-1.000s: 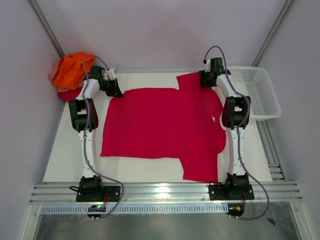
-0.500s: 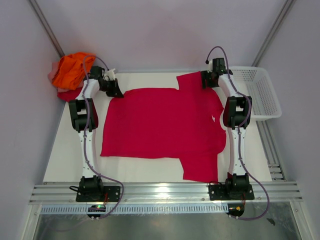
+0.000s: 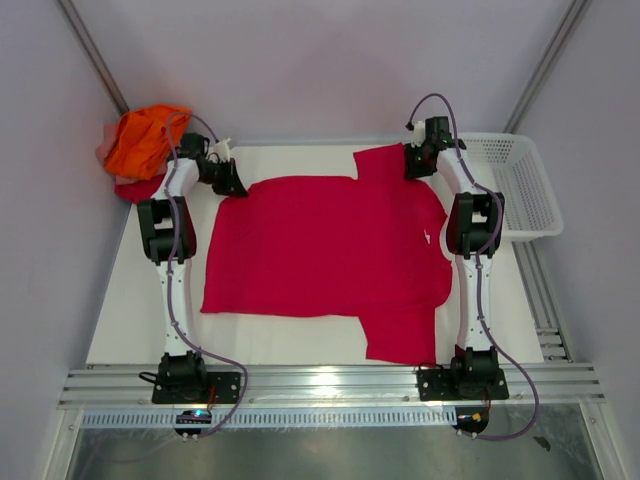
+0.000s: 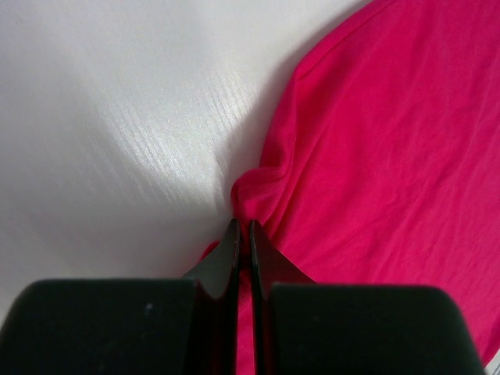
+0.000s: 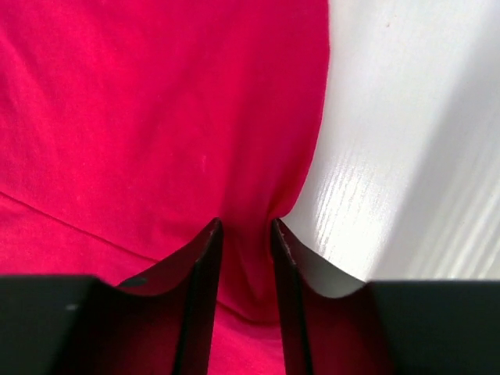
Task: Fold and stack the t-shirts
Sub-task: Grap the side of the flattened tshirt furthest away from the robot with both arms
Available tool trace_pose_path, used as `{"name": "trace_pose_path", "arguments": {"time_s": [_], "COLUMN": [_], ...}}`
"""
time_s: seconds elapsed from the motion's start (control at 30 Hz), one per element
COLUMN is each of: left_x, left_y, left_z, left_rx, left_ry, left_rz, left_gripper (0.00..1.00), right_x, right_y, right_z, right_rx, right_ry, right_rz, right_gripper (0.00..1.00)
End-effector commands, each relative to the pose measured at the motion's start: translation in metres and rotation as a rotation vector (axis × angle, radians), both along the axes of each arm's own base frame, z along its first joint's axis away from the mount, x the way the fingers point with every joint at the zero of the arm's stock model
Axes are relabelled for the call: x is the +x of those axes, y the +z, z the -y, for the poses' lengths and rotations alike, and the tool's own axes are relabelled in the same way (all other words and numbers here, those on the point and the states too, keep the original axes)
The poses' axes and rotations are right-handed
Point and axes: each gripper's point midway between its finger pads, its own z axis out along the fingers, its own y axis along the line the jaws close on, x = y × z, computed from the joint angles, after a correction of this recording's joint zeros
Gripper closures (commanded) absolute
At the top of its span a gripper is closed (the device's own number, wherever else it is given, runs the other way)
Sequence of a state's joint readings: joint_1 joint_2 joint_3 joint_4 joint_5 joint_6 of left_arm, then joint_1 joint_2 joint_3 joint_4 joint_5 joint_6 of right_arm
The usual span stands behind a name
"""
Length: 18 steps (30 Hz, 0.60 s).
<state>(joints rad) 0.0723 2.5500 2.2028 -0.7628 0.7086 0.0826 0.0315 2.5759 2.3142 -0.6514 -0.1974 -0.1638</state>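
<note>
Crimson t-shirt [image 3: 320, 245] spread flat on table [image 3: 130, 320], between both arms. Left gripper [image 4: 242, 234] clenched on hem corner. Right gripper [image 5: 246, 230] astride sleeve edge, jaws part-closed, firmness of pinch impossible to tell. Step judged: first fold. Next: secure right pinch, lift both together, draw gripped edge over. Bare table outboard of each hand; basket [image 3: 530, 185] beyond right.

Bright, even light falls from above. The white table [image 4: 117, 117] glares in streaks ahead-left of the left gripper [image 4: 243, 223] and ahead-right of the right gripper [image 5: 247, 223]. Both grippers look dark and soft-edged near the lens. A soft shadow hugs the shirt [image 4: 375, 156] edge beside the left tips. The overhead view is sharp.
</note>
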Motion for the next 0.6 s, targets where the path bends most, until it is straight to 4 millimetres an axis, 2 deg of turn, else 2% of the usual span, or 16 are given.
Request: {"name": "trace_pose_path", "arguments": {"time_s": [0.0, 0.2, 0.23, 0.37, 0.47, 0.57], "left_x": [-0.011, -0.014, -0.015, -0.016, -0.017, -0.024], "left_y": [0.017, 0.016, 0.016, 0.021, 0.036, 0.057], "left_z": [0.001, 0.004, 0.004, 0.003, 0.004, 0.007], "left_rx": [-0.005, -0.02, -0.02, -0.012, -0.011, -0.029], "left_ry": [-0.004, -0.01, -0.01, -0.022, -0.033, -0.064], "left_rz": [-0.02, -0.027, -0.029, -0.019, 0.005, 0.019], "left_gripper": [1.0, 1.0, 1.0, 1.0, 1.0, 1.0], "right_x": [-0.003, 0.0, -0.001, 0.006, 0.01, 0.012], "right_y": [0.004, 0.009, 0.007, 0.019, 0.024, 0.039], "right_z": [-0.007, -0.003, -0.001, 0.008, 0.016, 0.017], "right_rx": [0.031, 0.007, -0.003, -0.061, -0.107, -0.114], "right_ry": [0.029, 0.021, 0.021, 0.013, 0.006, 0.006], "right_rz": [-0.006, 0.021, 0.021, 0.075, 0.108, 0.138], "right_gripper": [0.69, 0.97, 0.97, 0.97, 0.97, 0.97]}}
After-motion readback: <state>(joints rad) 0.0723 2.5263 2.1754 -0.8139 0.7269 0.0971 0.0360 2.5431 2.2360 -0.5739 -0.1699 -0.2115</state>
